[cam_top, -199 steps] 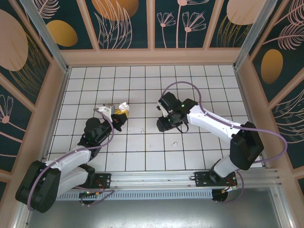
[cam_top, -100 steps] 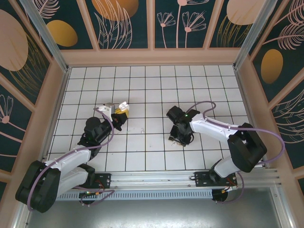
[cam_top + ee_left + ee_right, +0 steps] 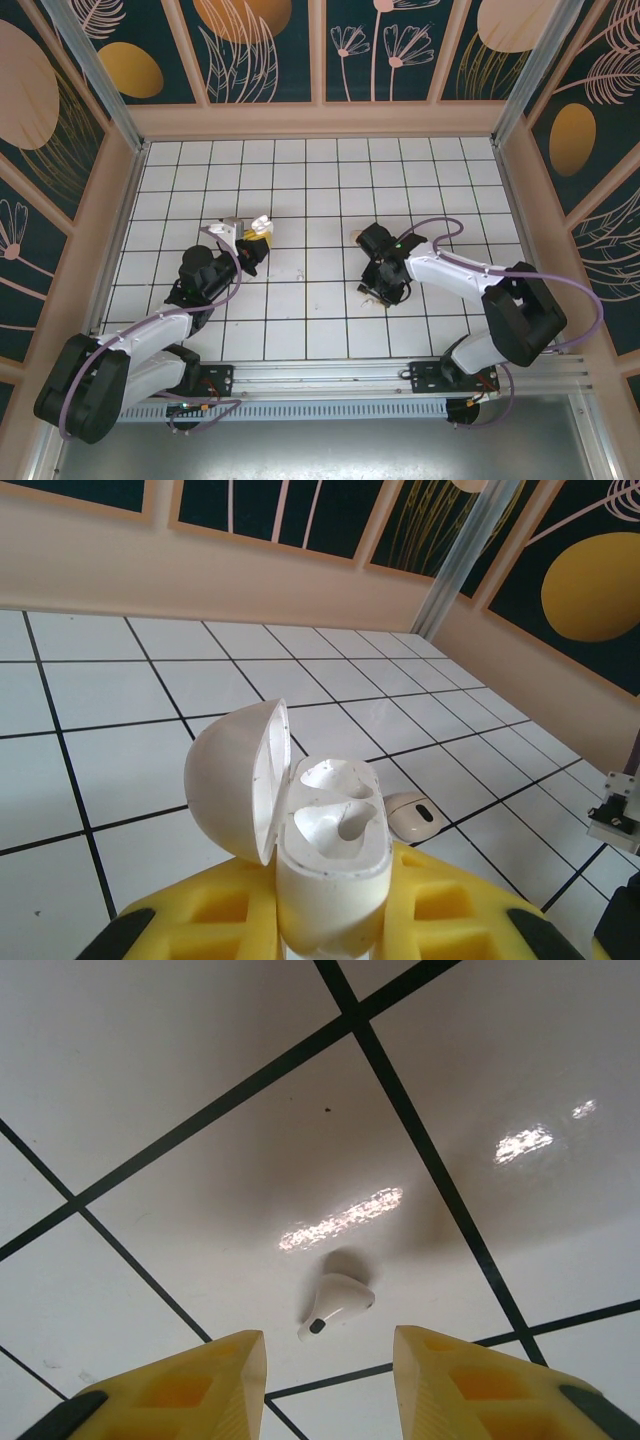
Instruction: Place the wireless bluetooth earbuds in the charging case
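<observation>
1. The tiny pale cream plastic earbud (image 3: 335,1305) lies on the white tiled floor (image 3: 200,1110). Its long side runs from 8 o'clock to 2 o'clock, and its dark dot is at the 8 o'clock end.
2. It sits at 12 o'clock from the right gripper (image 3: 330,1385), just ahead of the gap. The yellow fingers (image 3: 190,1390) are spread apart and grip nothing.
3. I think this gripper must go forward and down so the earbud ends up between the fingers.
4. The small pale rounded plastic charging case (image 3: 330,860) is pinched tight in the left gripper (image 3: 325,920). Its lid (image 3: 235,780) is tipped open toward 10 o'clock. Its cups look empty, but that is hard to see.
5. A second earbud (image 3: 412,815) lies on the floor at 2 o'clock from the case.
6. The right arm is nearer the first earbud. The case is well apart from it, at 10 o'clock.
</observation>
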